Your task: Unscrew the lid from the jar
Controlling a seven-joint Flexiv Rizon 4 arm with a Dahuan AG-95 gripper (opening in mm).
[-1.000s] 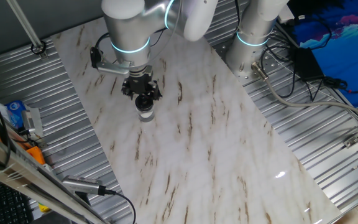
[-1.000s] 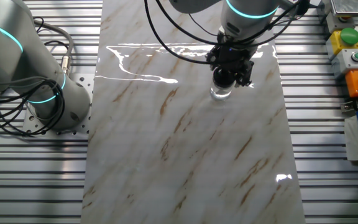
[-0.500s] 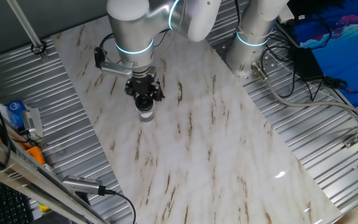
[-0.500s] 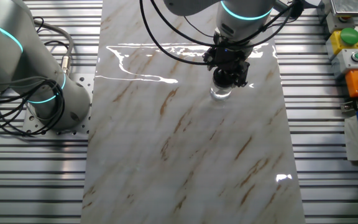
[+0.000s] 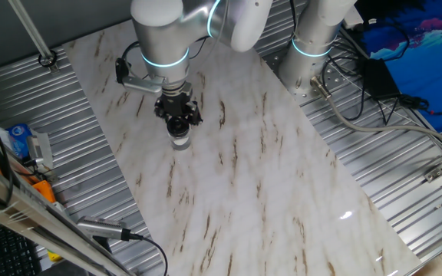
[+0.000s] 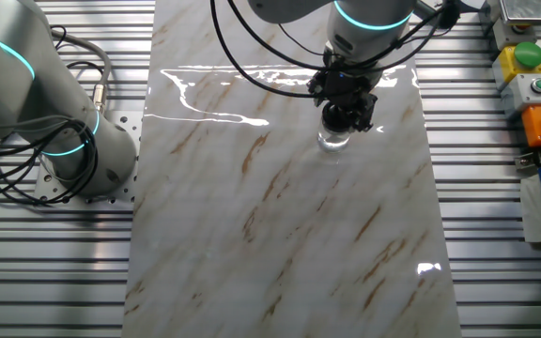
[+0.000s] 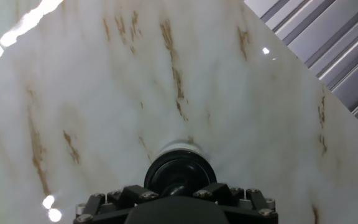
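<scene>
The jar stands upright on the marble tabletop, its clear whitish body showing below my gripper. In the other fixed view the jar sits right under the gripper. In the hand view the round black lid sits on the jar's pale rim, right in front of the gripper. The black fingers stand close on either side of the lid, shut on it. The lid shows below the gripper in both fixed views.
A second robot base stands at the table's far edge; it also shows in the other fixed view. Cables lie on the ribbed metal to the right. A button box and small items sit off the marble.
The wrist and gripper turned a little about the jar between one second ago and half a second ago. Since then nothing has visibly moved. The jar stays in place.
</scene>
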